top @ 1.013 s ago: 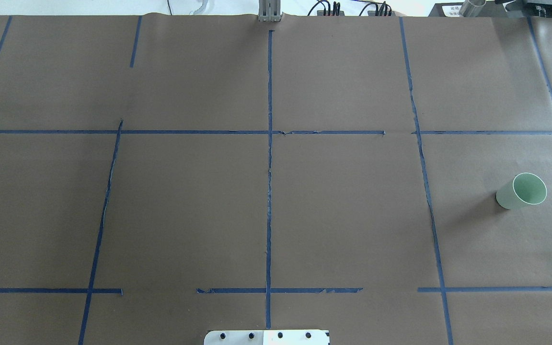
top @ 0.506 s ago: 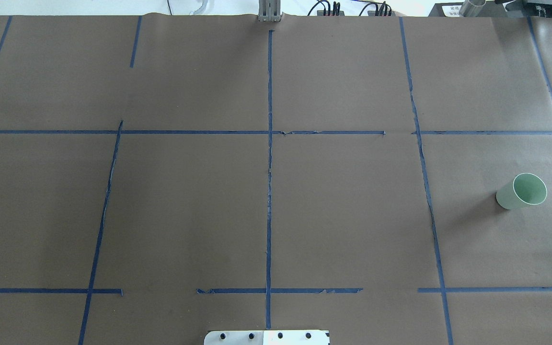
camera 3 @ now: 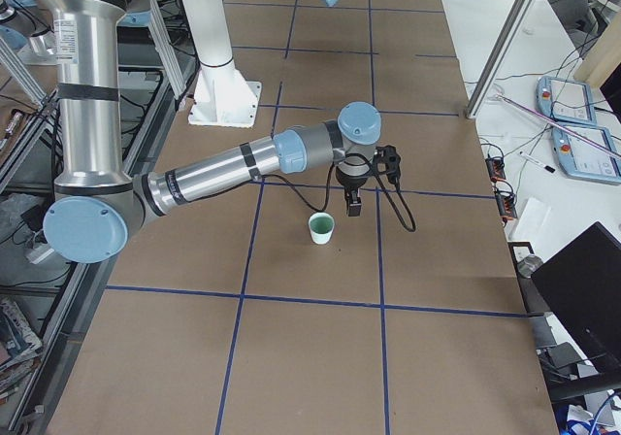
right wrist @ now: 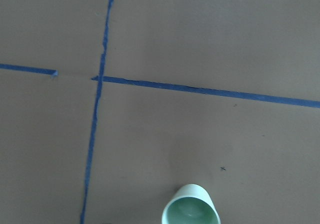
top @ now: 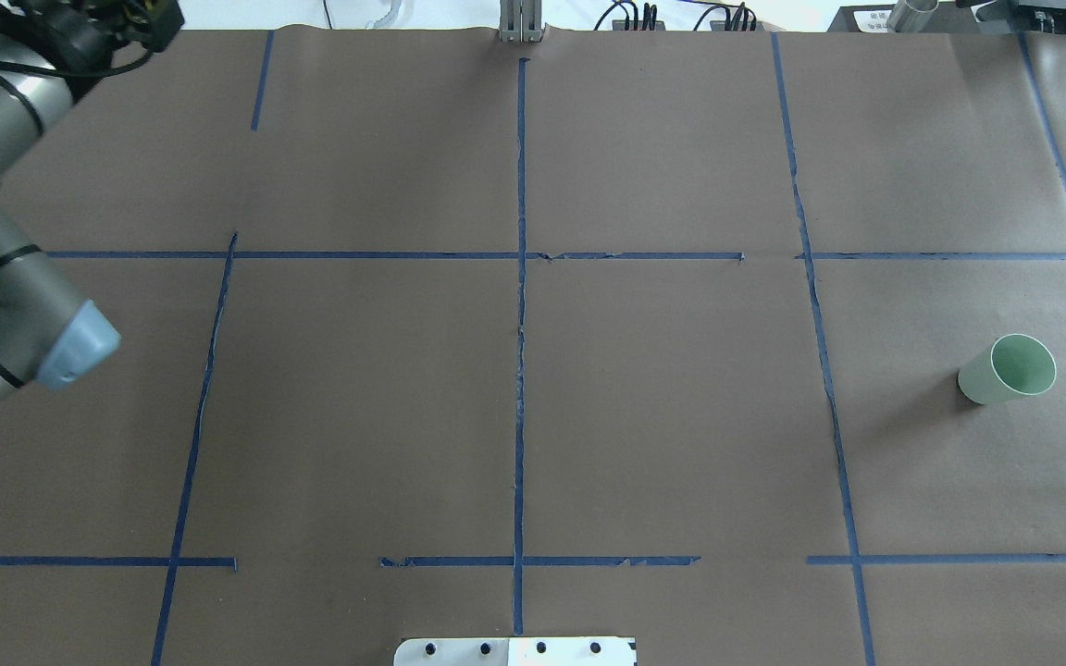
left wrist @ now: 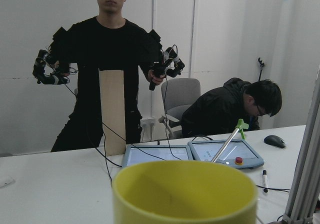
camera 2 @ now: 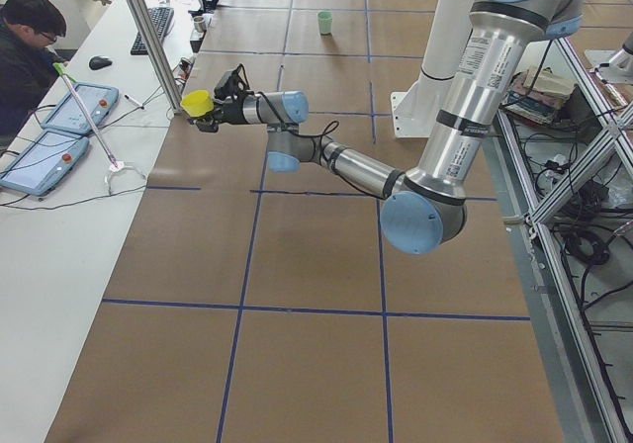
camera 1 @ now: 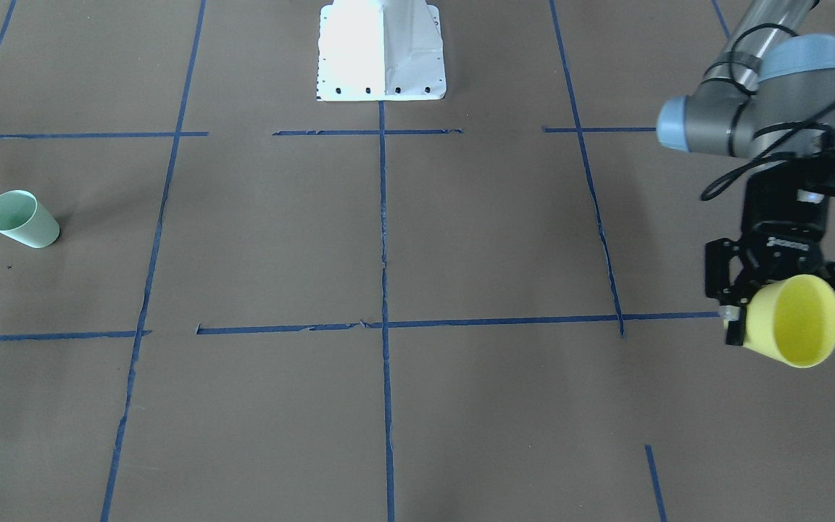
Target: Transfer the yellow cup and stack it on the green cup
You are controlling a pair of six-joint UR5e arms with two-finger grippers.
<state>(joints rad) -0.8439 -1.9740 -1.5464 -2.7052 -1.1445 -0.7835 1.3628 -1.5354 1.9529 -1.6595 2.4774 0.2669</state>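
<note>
Front view: the left claw, clamped on the yellow cup, holds it upright, well apart from the green cup standing upright on the tabletop. Right side view: the right claw hangs beside the green cup, probably about to grasp it; it is wide open and still apart from the cup.

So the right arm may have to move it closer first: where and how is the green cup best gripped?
Probably the rim wall, pinched inside and outside, coming straight down from above: the green cup stands upright, mouth open upward, and tapers toward its base.
</note>
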